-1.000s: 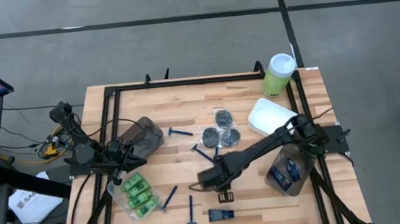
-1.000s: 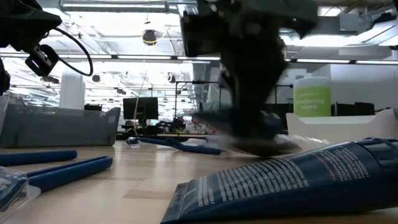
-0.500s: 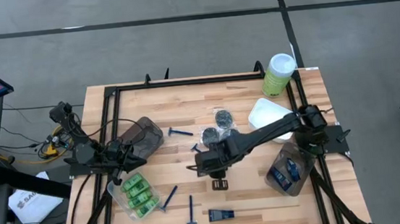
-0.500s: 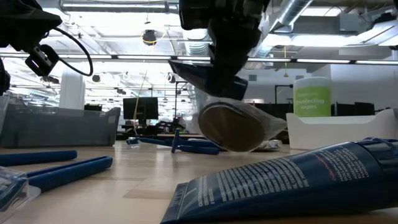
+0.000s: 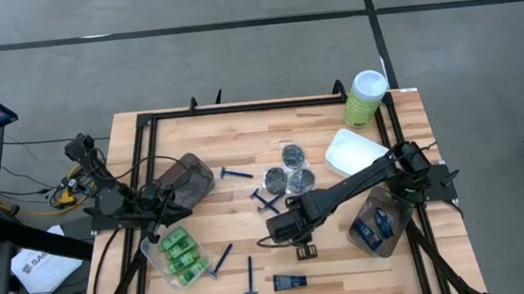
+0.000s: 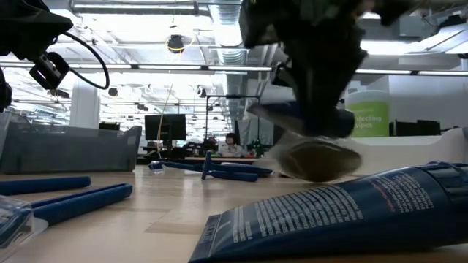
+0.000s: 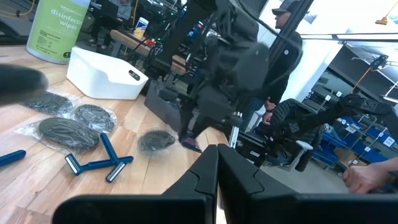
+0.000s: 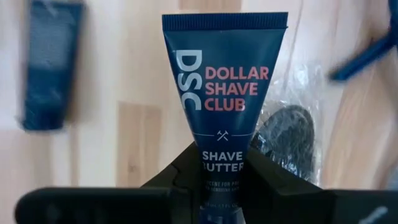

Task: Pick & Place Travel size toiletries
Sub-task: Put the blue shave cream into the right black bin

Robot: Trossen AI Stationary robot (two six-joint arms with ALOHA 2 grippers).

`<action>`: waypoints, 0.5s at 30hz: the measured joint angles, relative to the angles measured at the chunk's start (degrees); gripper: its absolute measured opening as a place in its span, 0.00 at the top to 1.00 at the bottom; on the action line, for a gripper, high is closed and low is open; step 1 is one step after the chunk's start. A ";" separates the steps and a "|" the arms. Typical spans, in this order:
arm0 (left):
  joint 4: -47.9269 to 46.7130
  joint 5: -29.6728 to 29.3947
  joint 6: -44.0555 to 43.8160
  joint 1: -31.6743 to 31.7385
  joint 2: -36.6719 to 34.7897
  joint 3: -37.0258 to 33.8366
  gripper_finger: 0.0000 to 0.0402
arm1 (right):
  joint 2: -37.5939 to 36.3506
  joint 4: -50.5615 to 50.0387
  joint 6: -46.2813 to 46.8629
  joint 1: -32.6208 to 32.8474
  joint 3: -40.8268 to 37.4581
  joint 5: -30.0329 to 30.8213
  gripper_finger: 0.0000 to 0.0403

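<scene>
A smoky tub sits near the table's left edge, and the left gripper, fingers pressed together on nothing, hangs in the air above it; what lies inside cannot be told. Beside the front-left corner a clear tub holds a row of green mini bottles. Near the right edge another clear tub holds dark-blue tubes. A white tub stands toward the back right, with a tall pale-green canister at the back-right corner.

The right gripper hangs over the middle of the wooden table, clamped on a dark-blue tube printed with "Dollar Shave Club"; a bagged flat brush shows just behind the tube in the wrist view. Three more round brushes lie in a cluster toward the back. Blue-handled razors are scattered from the centre to the front edge, and a second tube lies at the front edge.

Beyond the table is an open workshop with ceiling lights, desks and monitors, and a person stands there in dark clothing
</scene>
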 joint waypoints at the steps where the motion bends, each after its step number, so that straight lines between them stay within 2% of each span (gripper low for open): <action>1: 0.02 -0.02 0.00 0.02 0.02 0.00 1.00 | 0.19 0.03 0.00 0.31 -0.52 0.39 0.82; 9: 0.10 -0.02 0.00 0.01 0.26 0.00 1.00 | 0.89 1.34 0.21 0.98 -5.65 1.45 0.81; 15: -0.06 0.01 0.00 0.00 0.81 0.00 1.00 | 0.91 4.57 0.06 0.97 -6.82 1.12 0.67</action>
